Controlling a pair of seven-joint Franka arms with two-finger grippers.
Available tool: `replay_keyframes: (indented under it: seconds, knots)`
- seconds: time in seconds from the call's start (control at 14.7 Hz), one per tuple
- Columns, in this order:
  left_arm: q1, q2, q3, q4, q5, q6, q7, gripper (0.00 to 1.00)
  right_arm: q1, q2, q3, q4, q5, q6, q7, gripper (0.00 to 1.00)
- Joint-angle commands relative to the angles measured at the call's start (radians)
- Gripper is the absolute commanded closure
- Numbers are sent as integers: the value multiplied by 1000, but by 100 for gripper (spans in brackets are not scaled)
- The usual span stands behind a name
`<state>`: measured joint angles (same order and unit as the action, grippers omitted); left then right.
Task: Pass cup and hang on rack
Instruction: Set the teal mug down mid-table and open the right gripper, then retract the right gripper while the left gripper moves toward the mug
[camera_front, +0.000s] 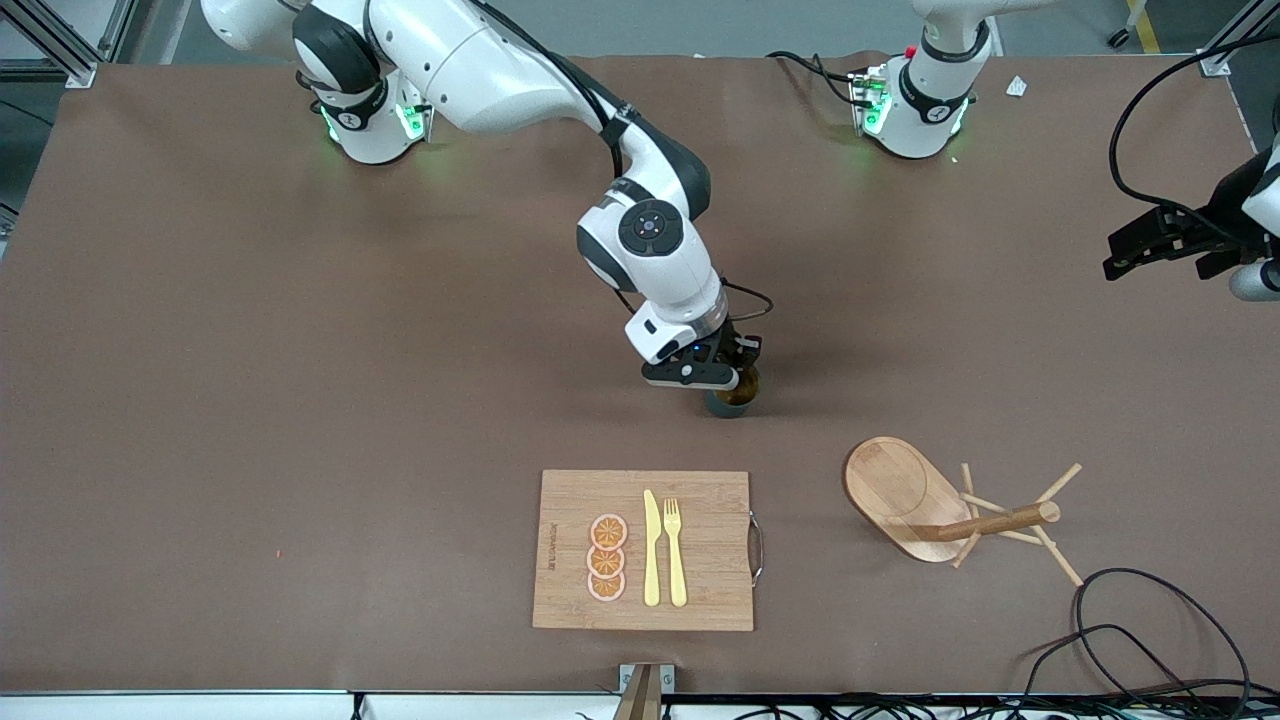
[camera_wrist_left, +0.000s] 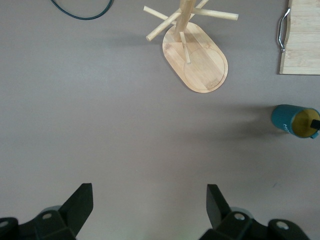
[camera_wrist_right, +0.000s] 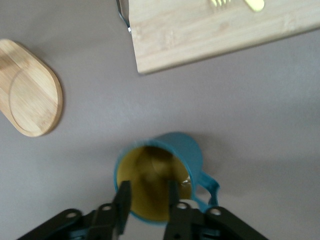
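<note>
Your right gripper (camera_front: 722, 378) is down at the cup (camera_front: 733, 398) near mid-surface, its fingers (camera_wrist_right: 123, 202) narrow, both over the cup's mouth; whether they are touching the wall you cannot tell. The cutting board (camera_front: 645, 550) lies at the cup's seven o'clock and the rack (camera_front: 945, 508) at its four o'clock. Your left gripper (camera_wrist_left: 149, 197) waits high with fingers wide, holding nothing.

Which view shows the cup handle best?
The right wrist view: the cup is at its lower middle, loop handle plain. In the front view the right gripper covers most of it; the left wrist view shows only its body and rim.
</note>
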<state>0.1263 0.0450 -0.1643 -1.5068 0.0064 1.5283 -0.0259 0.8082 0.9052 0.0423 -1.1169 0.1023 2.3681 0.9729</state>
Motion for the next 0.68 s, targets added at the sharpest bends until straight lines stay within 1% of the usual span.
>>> replay_keyframes:
  seconds: [0.0, 0.14, 0.2, 0.27, 0.41, 0.48, 0.61]
  knots:
    - [-5, 6, -4, 5, 18, 9, -5, 0, -9, -38, -24, 8, -36, -19, 10, 0]
    - [-10, 6, -4, 8, 18, 9, -6, 0, -44, -64, -54, 12, -46, -102, 6, 0]
    - [-10, 6, -4, 10, 18, 9, -6, 0, -84, -84, -62, 12, -46, -136, -9, 0]
    - [-10, 6, -4, 10, 18, 9, -9, 0, -131, -121, -64, 11, -43, -162, -60, 0]
    - [-13, 6, -10, 8, 17, 7, -11, 0, -232, -158, -62, 11, -27, -210, -178, 0]
    - [-16, 6, -17, 3, 17, 6, -12, 0, -301, -184, -53, 11, -27, -249, -241, 0]
    - [-30, 6, -47, 3, 17, 3, -64, 0, -406, -213, -53, 8, -26, -312, -409, 0]
